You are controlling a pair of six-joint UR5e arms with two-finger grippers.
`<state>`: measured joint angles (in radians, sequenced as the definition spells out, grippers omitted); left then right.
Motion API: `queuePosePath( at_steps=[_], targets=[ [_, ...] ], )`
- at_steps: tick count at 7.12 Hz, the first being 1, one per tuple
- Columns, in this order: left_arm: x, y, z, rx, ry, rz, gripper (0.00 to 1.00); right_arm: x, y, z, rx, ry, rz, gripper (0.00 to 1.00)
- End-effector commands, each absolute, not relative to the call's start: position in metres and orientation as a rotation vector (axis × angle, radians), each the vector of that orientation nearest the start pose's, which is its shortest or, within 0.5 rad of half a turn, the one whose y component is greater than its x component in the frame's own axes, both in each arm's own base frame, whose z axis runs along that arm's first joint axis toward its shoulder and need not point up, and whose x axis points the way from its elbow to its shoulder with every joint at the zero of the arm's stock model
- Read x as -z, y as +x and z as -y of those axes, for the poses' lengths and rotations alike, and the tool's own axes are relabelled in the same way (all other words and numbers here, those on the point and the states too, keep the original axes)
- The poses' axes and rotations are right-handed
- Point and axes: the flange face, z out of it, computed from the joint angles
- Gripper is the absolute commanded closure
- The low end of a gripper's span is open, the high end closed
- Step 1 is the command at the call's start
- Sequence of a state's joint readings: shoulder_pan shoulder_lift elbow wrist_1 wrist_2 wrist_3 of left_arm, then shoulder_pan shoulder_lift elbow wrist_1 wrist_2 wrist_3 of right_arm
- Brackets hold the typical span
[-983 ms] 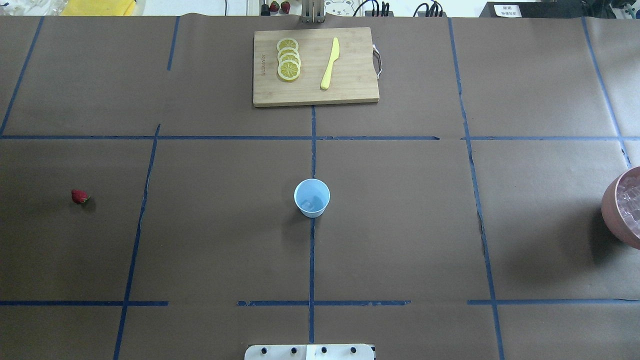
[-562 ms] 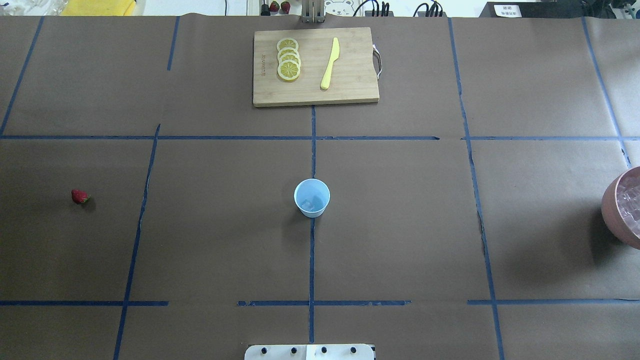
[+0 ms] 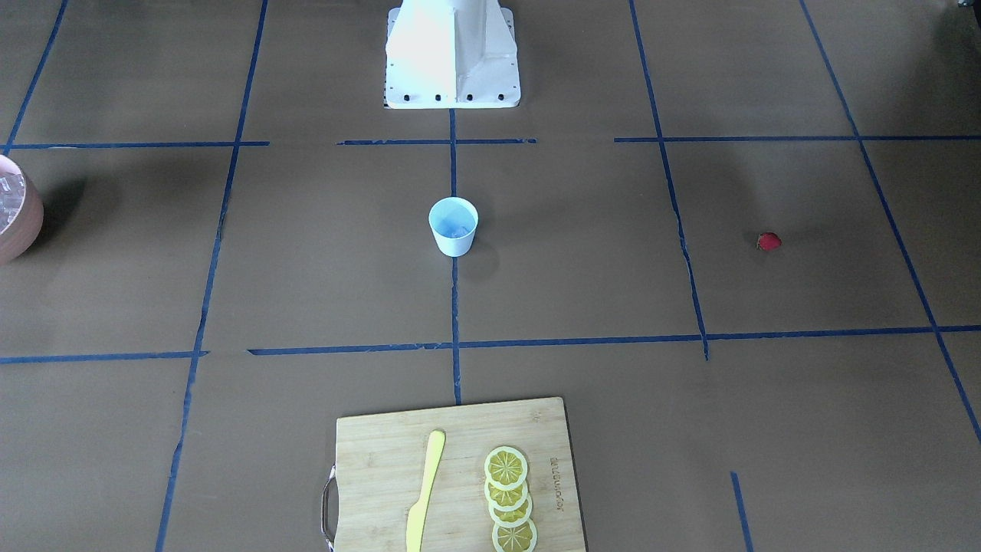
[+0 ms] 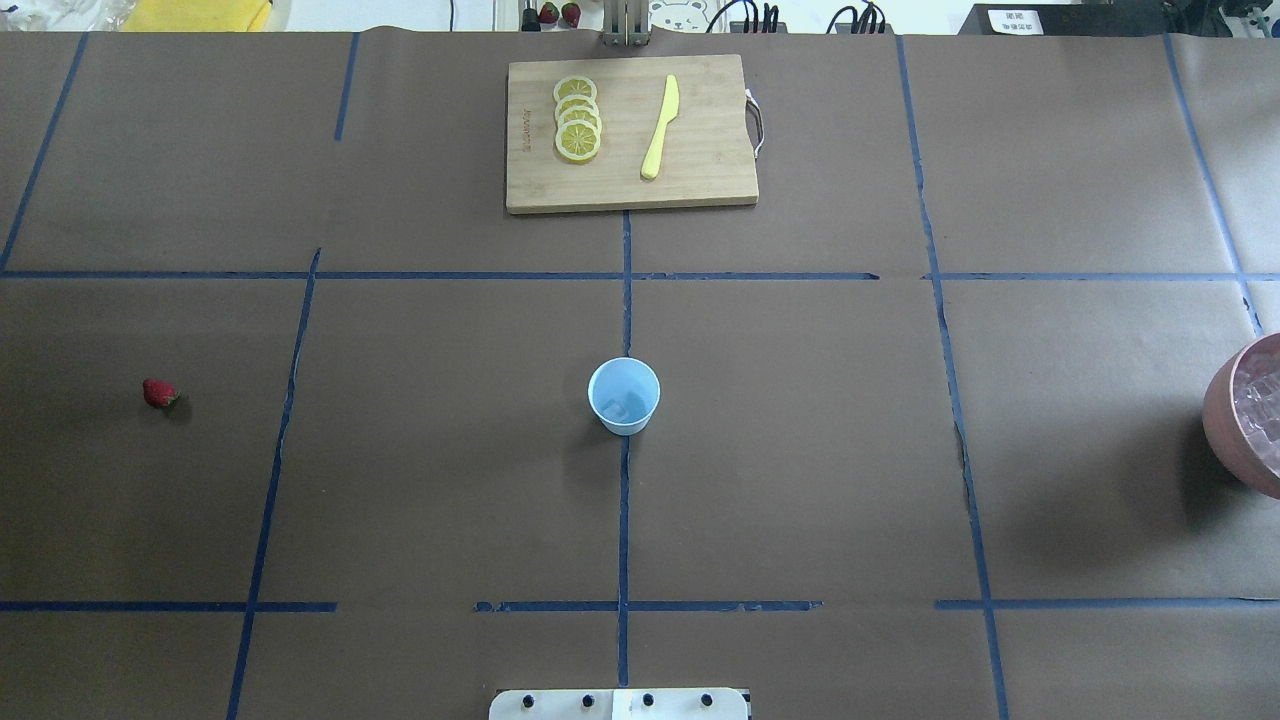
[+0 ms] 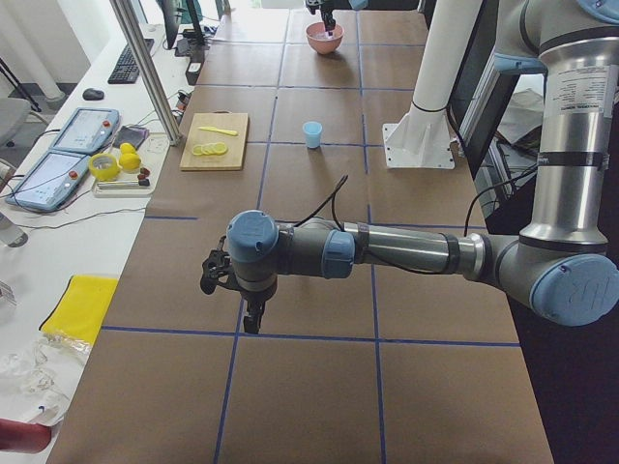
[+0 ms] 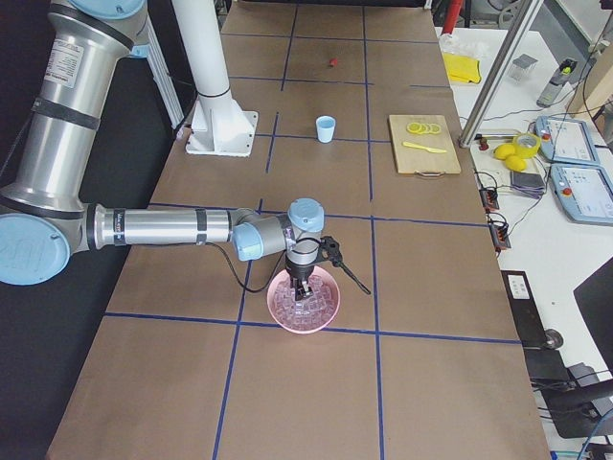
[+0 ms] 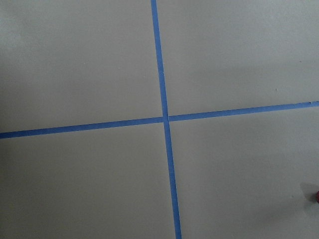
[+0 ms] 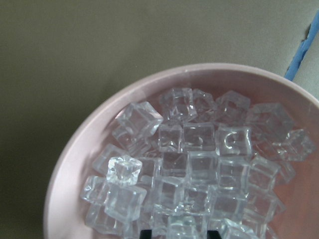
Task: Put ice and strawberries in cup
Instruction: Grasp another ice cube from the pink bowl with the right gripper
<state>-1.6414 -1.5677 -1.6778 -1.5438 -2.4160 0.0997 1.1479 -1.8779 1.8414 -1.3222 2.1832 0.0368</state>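
The pale blue cup (image 4: pixel 624 395) stands upright at the table's middle, with a clear ice cube (image 4: pixel 615 406) on its bottom. The dark-red strawberry (image 4: pixel 158 392) lies alone on the paper far to the left; a sliver of it shows at the left wrist view's right edge (image 7: pixel 317 196). More ice (image 8: pixel 199 159) fills the pink bowl (image 4: pixel 1222 420) at the right edge. My right gripper (image 6: pixel 305 287) hangs in that bowl just over the cubes; I cannot tell its state. My left gripper (image 5: pixel 253 321) hangs over a tape crossing near the strawberry's end of the table; its state cannot be told either.
A wooden cutting board (image 4: pixel 700 180) at the far middle carries several lemon slices (image 4: pixel 577 120) and a yellow knife (image 4: pixel 660 128). The robot's white base (image 3: pixel 452 54) stands in front of the cup. Tablets and yellow items lie on a side table (image 6: pixel 575 153).
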Motion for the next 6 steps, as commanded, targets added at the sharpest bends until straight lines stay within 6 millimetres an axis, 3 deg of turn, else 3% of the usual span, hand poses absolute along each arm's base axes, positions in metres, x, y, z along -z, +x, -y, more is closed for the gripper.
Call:
queuePosePath(
  at_steps=[1,6],
  targets=[
    [-0.6048,-0.0933,0.4879,-0.06,0.144,-0.837,0.0,-0.6424,-0.0876,0.3754,0.441,0.057,0.645,0.53],
    [-0.602,-0.0934,0.4879,-0.062,0.148,-0.835,0.0,-0.6512,-0.0904,0.3727,0.447,0.038,0.644,0.55]
  ],
)
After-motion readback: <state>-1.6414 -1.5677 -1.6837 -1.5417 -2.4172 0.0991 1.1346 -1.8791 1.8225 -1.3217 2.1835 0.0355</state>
